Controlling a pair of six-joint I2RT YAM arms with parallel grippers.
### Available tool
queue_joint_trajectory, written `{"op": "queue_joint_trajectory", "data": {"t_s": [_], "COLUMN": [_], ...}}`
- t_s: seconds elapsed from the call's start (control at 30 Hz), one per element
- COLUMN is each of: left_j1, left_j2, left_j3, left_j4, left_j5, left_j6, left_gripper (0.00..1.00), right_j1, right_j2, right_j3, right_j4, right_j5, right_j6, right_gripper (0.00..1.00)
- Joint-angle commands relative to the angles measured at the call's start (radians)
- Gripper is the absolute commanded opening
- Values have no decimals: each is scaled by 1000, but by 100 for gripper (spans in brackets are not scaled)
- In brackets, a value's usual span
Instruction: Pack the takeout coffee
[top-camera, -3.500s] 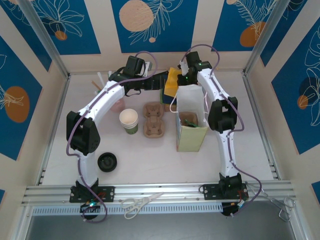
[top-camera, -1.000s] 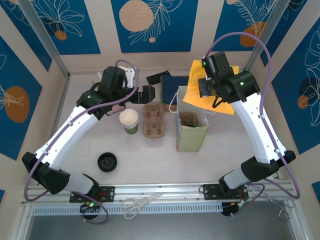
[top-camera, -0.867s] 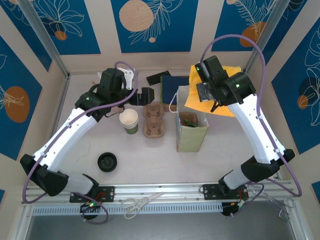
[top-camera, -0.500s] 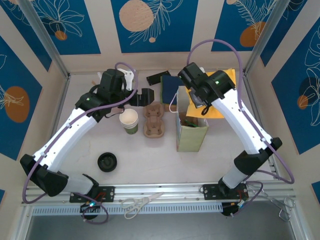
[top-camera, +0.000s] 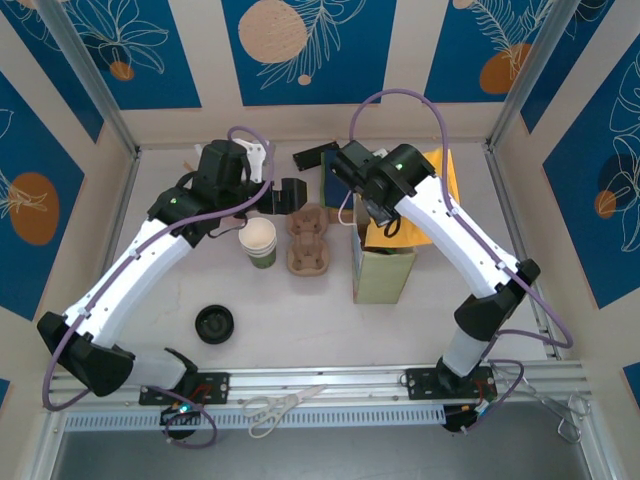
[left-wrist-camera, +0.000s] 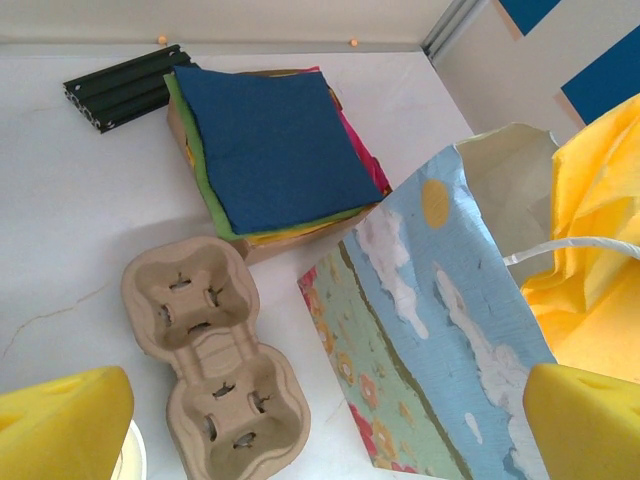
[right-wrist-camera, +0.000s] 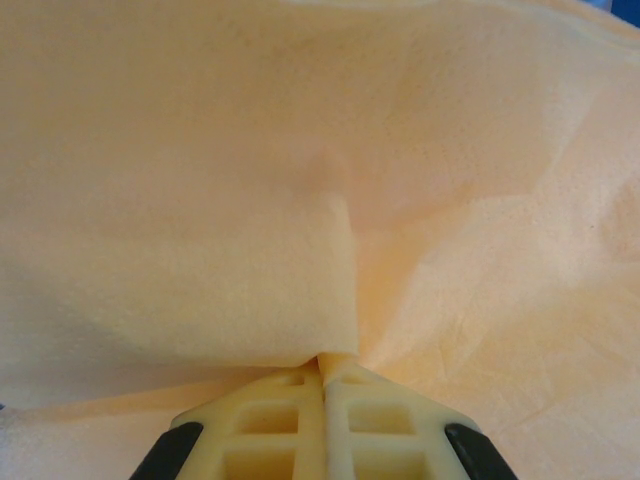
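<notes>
- Top view: the left arm (top-camera: 150, 250) reaches to the far middle of the table (top-camera: 300, 320). The left gripper (top-camera: 288, 195) hangs with its fingers spread wide, holding nothing, high above one stack of lidless green cups (top-camera: 258, 243).
- Just right of that stack lies one brown cup carrier (top-camera: 308, 240). One loose black lid (top-camera: 215, 323) sits well apart, nearer the arm bases. One pair of scissors (top-camera: 285, 405) lies on the front rail.
- One printed paper bag (top-camera: 382, 270) stands upright right of the carrier. The right arm (top-camera: 450, 225) bends over its mouth, and one yellow napkin (top-camera: 442, 180) hangs there.
- The napkin and arm cover the bag's mouth, so I cannot tell where the takeout coffee is.
- Left wrist view: two yellow finger pads (left-wrist-camera: 60, 420) sit at the bottom corners, far apart. Between them lie the carrier with two wells, the bag's cloud-and-flower side, and the yellow napkin.
- Beyond the carrier is one napkin stack (left-wrist-camera: 275, 140), blue on top with green, yellow and pink edges beneath. One black bar (left-wrist-camera: 125, 80) lies just behind it.
- Right wrist view: the right gripper (right-wrist-camera: 322, 372) has its two fingers (right-wrist-camera: 270, 425) pressed together, pinching a fold of the yellow napkin.
</notes>
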Motion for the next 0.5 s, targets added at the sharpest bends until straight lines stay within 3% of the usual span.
{"op": "queue_joint_trajectory", "data": {"t_s": [0.0, 0.33, 0.37, 0.43, 0.47], "left_j1": [4, 3, 3, 5, 5], "left_j2": [-26, -32, -31, -31, -31], "left_j3": [-16, -23, -23, -23, -23], "left_j4": [2, -3, -1, -1, 0], "left_j5": [1, -2, -2, -2, -1], "left_j6": [21, 27, 27, 28, 28], "left_gripper": [100, 100, 100, 100, 100], "right_j1": [10, 12, 13, 17, 19], "right_j2": [5, 6, 5, 4, 5], "right_j3": [11, -31, -31, -27, -22], "right_j4": [-51, -78, -77, -77, -78], "right_j5": [19, 7, 3, 0, 0], "right_j6": [45, 99, 101, 101, 101], "right_gripper": [0, 0, 5, 26, 27]}}
